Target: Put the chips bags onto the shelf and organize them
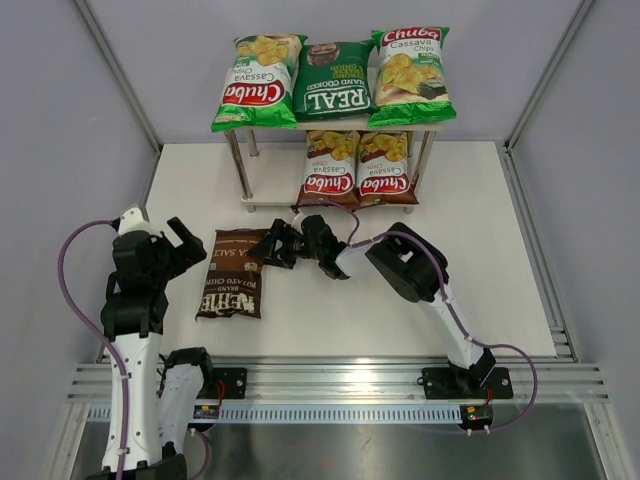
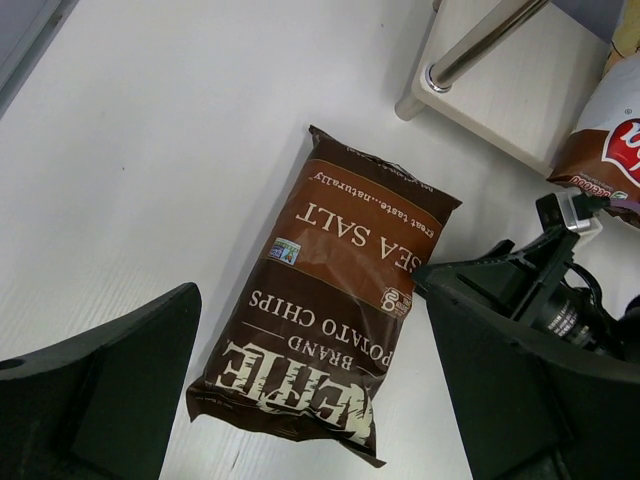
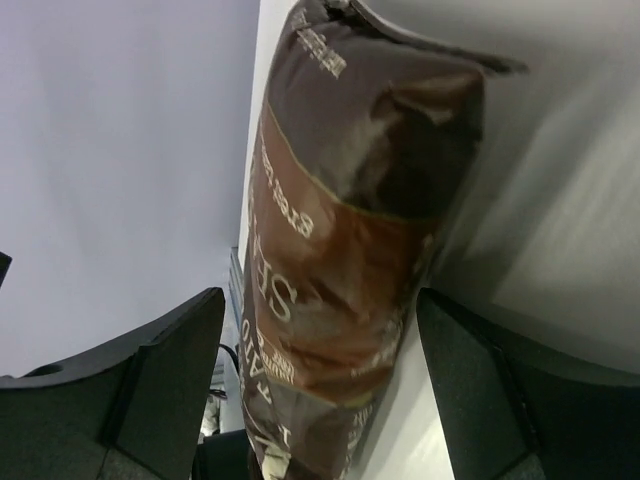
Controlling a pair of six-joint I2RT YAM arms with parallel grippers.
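Note:
The dark-brown Kettle bag (image 1: 232, 275) lies flat on the table in front of the shelf (image 1: 275, 182). My right gripper (image 1: 276, 248) is low at the bag's right edge, turned sideways. In the right wrist view the bag (image 3: 350, 250) stands between its open fingers (image 3: 320, 295) with a gap on each side. My left gripper (image 1: 184, 246) hovers open at the bag's left side. From the left wrist view the bag (image 2: 330, 300) lies below, between its fingers (image 2: 308, 283). Two light-green Chuba bags (image 1: 255, 80) (image 1: 410, 75) and the REAL bag (image 1: 332, 80) lie on the top tier. Two brown Chuba bags (image 1: 330, 165) (image 1: 383, 165) sit on the lower tier.
The shelf's lower board (image 2: 500, 110) and a metal leg (image 2: 480, 45) are just beyond the Kettle bag. The right arm (image 2: 540, 290) crowds the bag's right side. Grey walls enclose the table, and a metal rail (image 1: 330, 385) runs along the near edge.

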